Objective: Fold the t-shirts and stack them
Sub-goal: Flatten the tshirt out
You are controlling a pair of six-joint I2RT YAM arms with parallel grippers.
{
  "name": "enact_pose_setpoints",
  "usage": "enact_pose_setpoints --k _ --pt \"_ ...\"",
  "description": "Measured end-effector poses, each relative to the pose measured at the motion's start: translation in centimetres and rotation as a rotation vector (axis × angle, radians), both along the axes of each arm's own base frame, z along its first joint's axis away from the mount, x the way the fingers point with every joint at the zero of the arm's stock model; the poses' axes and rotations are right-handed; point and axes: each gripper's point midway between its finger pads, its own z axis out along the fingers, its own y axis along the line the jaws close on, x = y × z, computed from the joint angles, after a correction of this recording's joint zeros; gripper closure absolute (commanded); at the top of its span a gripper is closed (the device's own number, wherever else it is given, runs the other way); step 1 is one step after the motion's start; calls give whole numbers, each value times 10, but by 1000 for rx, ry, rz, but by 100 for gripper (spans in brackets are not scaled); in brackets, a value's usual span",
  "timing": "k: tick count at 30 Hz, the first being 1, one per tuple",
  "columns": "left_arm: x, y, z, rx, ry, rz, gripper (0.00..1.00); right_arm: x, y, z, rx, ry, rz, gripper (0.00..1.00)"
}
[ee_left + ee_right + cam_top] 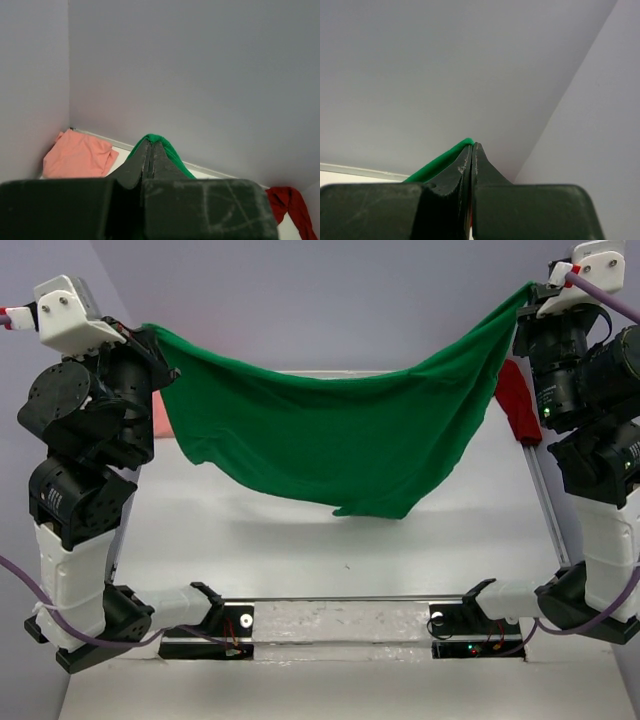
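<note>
Top: green shirt (330, 440) hangs in air between arms, sagging above table (300, 540). Left gripper (150, 332) clamped on one upper corner, right gripper (530, 292) on other. Red shirt (518, 400) at table's right edge.
Left wrist: jaws together, green shirt pinched at tips. Pink shirt (77, 156) in far left corner, red shirt far right.
Right wrist: jaws together, green shirt caught at tips.

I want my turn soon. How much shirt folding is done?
Nothing looks folded or stacked yet. In hand: the green t-shirt hangs spread in the air, the left end effector and right end effector each shut on a top corner. Left: folding it, then the salmon-pink t-shirt and dark red t-shirt, both rumpled, then stacking.
</note>
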Motion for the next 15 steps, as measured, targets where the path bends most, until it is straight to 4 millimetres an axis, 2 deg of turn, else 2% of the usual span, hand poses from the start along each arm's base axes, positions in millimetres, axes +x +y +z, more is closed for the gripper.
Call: enact_pose_setpoints --k 4,8,12,14,15 --pt "-4 2 -7 -6 5 -6 100 1 0 -3 3 11 -2 100" --pt "-10 0 -18 -22 17 -37 100 -8 -5 -11 15 36 3 100" --pt "-27 2 -22 -49 7 -100 100 -45 -20 -7 60 13 63 100" --pt "-45 7 -17 -73 -24 -146 100 -76 -29 2 104 -31 126 100" --pt "-55 10 -12 -90 -48 -172 100 -103 -38 12 138 -77 179 100"
